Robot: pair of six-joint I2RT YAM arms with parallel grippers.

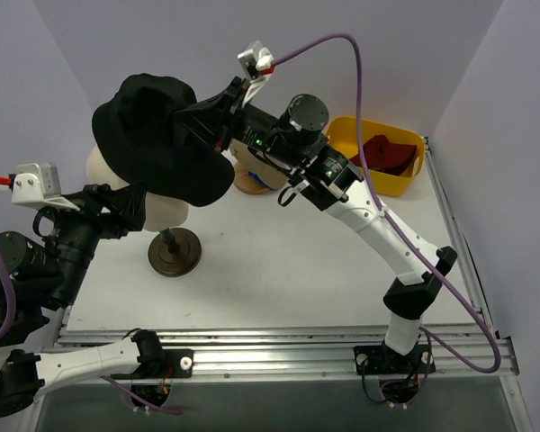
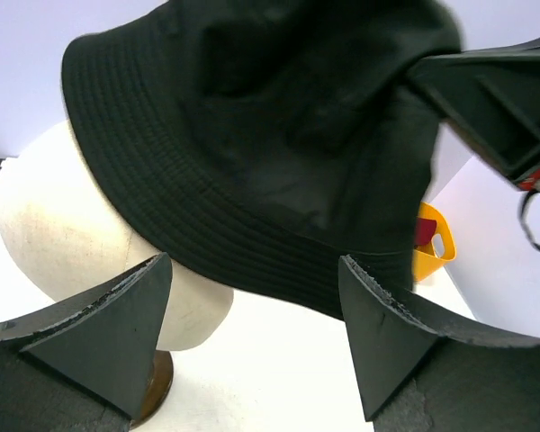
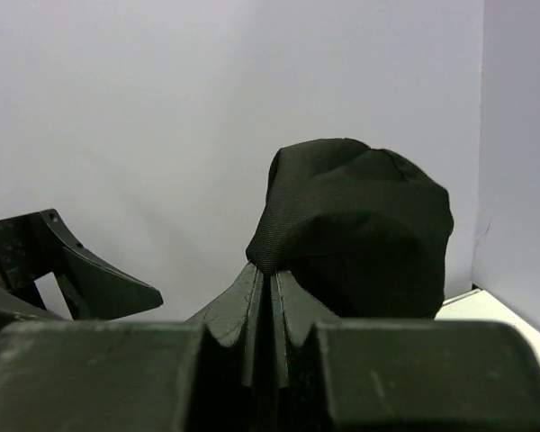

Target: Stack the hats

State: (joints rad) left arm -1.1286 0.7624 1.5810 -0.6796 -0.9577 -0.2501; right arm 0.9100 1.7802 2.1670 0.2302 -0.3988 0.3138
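Observation:
A black bucket hat [image 1: 157,135] hangs over the cream mannequin head [image 1: 166,214], tilted and covering the head's top. My right gripper [image 1: 191,115] is shut on a fold of the hat's fabric, and its jaws [image 3: 272,270] pinch the black bucket hat [image 3: 360,225]. My left gripper [image 1: 130,202] is open beside the head, below the brim. In the left wrist view that gripper [image 2: 252,270] holds nothing, with the black bucket hat [image 2: 270,153] just above it. A dark red hat [image 1: 387,153] lies in the yellow bin [image 1: 405,184]. A tan cap [image 1: 246,178] with a blue edge shows under the right arm, mostly hidden.
The mannequin head [image 2: 63,225] stands on a dark wooden round base [image 1: 174,252] at the table's left. The yellow bin [image 2: 432,247] sits at the back right corner. Lilac walls close in the back and both sides. A purple cable [image 1: 360,135] loops over the right arm.

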